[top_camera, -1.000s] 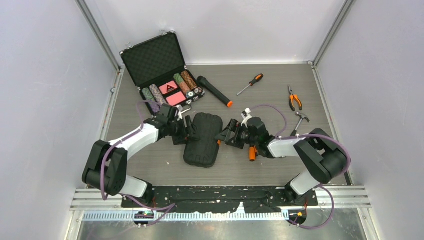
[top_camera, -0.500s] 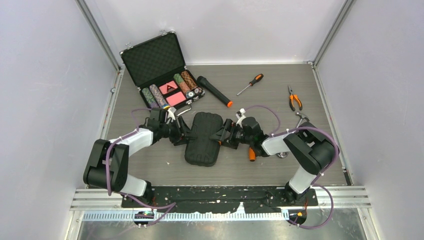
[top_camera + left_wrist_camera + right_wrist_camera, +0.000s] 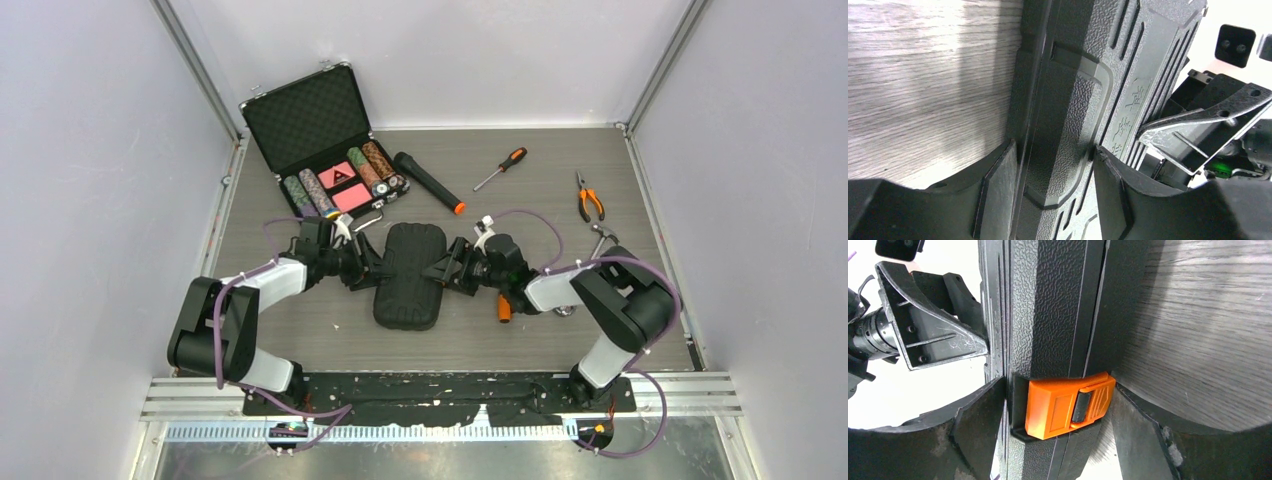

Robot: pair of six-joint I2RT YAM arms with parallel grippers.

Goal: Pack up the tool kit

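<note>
1. The black, rounded-rectangle, ribbed plastic clamshell case (image 3: 408, 277) lies shut on the grey wood-grain bench (image 3: 560, 190). It sits directly between the two sets of jaws, with the left jaws at one long edge and the right jaws at the opposite edge.
2. The left jaws are at a middling width and straddle the case's rim. One pad (image 3: 998, 195) sits on the bench side of the rim and the other on the ribbed top, and they look clamped on the case.
3. The right jaws stand wider, with the small orange latch (image 3: 1068, 407) squarely between them. Their fingers (image 3: 980, 425) sit hard by the case's edge, but I cannot tell whether they press on it or merely flank it.
4. The step in hand, as I judge it, is opening the case so the tools can go in.
   - The left jaws should hold their edge firm as an anchor.
   - The right jaws should work the latch's free end away from the seam.
   - Squeezing the lid and base together would probably load the catch rather than free it.
5. The case is hard, pebbled plastic with long raised ribs and moulded lettering on top. The pebbling should give fair purchase, though pads may slide along the ribs.
6. The latch is smoother and glossier, a rounded tab with a dark bar across it.
7. Three tools lie loose beyond the right jaws, well apart from the case and not yet packed: an orange-and-black screwdriver (image 3: 500, 168), orange-handled pliers (image 3: 588, 197) and a small hammer (image 3: 602, 240).
</note>
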